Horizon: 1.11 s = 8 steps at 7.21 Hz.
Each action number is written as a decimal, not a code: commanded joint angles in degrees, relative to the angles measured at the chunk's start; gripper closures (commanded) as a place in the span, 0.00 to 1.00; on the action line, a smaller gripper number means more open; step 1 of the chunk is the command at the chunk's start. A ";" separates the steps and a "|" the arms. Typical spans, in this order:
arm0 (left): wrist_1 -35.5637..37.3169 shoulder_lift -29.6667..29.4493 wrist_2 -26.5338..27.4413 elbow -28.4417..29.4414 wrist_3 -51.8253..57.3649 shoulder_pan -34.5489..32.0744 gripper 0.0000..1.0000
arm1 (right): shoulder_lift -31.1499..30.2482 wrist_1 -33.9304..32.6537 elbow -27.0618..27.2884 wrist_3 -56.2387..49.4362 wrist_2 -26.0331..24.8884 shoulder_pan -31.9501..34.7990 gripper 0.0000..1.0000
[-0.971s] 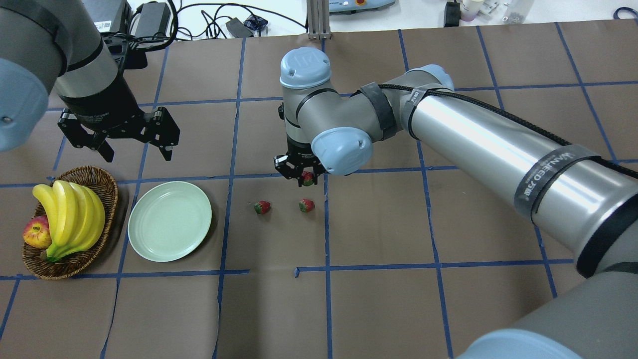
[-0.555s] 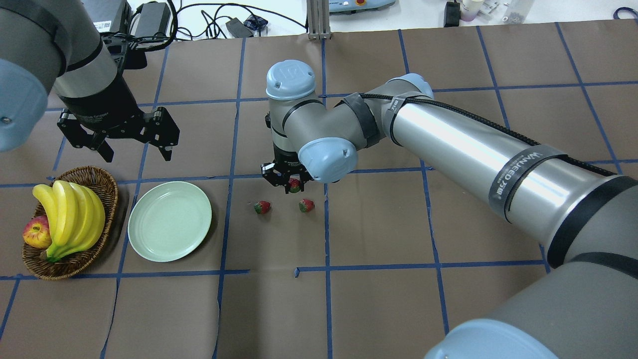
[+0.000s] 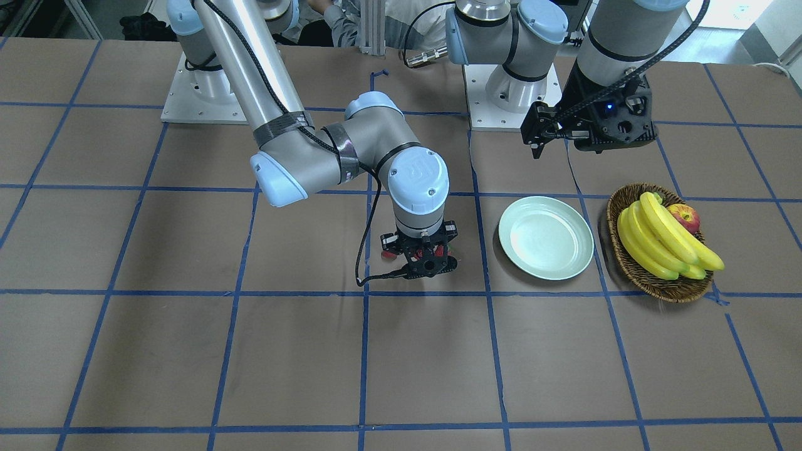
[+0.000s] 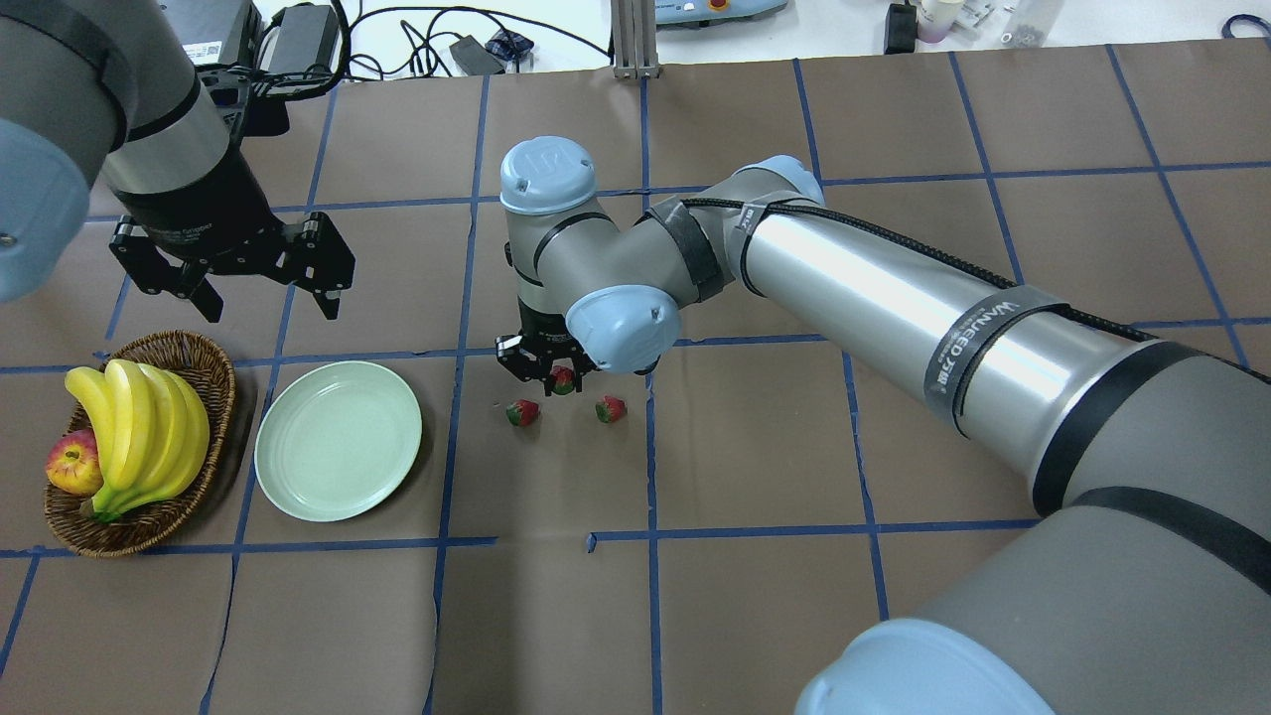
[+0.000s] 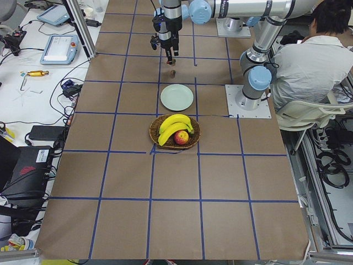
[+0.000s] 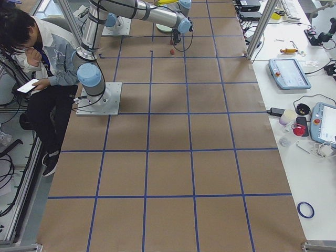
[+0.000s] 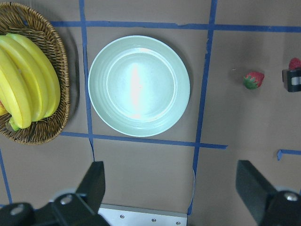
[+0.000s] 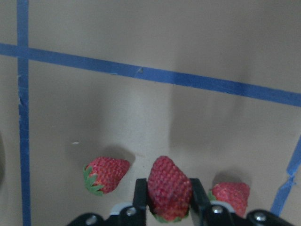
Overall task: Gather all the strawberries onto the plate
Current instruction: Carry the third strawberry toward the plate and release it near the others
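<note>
The brown paper-covered table with a blue tape grid point(image 4: 755, 596) carries everything, and the round pale mint-green plate point(image 4: 338, 442) serves as the reference point; nothing lies in it.

The long silver right arm point(image 4: 894, 298) reaches across to the plate's right side. The left arm point(image 4: 169, 149) hangs above the table beyond the plate's far rim. The brown woven wicker basket point(image 4: 213, 357) sits just beside the plate on its left, holding a bunch of yellow bananas point(image 4: 139, 427) and a red-yellow apple point(image 4: 71, 465).

The black two-finger left gripper point(image 4: 270, 293) is spread wide and holds nothing. Its wrist camera looks straight down on the plate. The black right gripper point(image 4: 562, 377) points down, its fingers pinching a small red strawberry with a green cap point(image 8: 169, 188). That berry appears to be lifted clear of the paper, well to the right of the plate.

Two more red strawberries lie on the table on the same side: the nearer one point(image 4: 522, 412) is closer to the plate, and the farther one point(image 4: 610, 408) lies beyond it.

The step in hand looks like carrying the first berry over. The next move calls for travelling leftward until the berry hangs just over the table by the other two. The gripper should then lower and part its fingers gently so the berry rests on the table.
</note>
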 commanded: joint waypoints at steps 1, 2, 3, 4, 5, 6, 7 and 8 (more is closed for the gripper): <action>0.00 -0.08 -0.02 -0.07 0.00 -0.01 0.00 | 0.82 -0.11 0.55 -0.37 1.75 0.04 0.60; 0.00 -0.08 -0.02 -0.25 0.00 -0.01 0.00 | 1.08 -0.11 0.82 -0.45 1.76 0.04 0.52; 0.00 0.00 0.07 -0.25 0.00 -0.01 0.00 | 1.08 -0.11 0.91 -0.54 1.67 0.04 0.33; 0.00 0.01 0.07 -0.34 0.00 -0.01 0.00 | 1.08 -0.11 1.00 -0.54 1.67 0.04 0.24; 0.00 -0.08 0.07 -0.42 0.00 -0.01 0.00 | 0.82 -0.11 1.00 -0.54 1.41 0.04 0.01; 0.00 -0.08 0.07 -0.34 0.00 -0.01 0.00 | 0.30 0.50 0.91 -0.63 0.97 -0.05 0.00; 0.00 -0.08 -0.02 -0.34 0.00 -0.01 0.00 | -2.14 0.85 0.82 -0.72 0.62 -0.40 0.00; 0.00 -0.08 -0.54 -0.16 -0.61 -0.01 0.00 | -5.04 6.95 -0.05 -0.72 -2.34 -1.36 0.00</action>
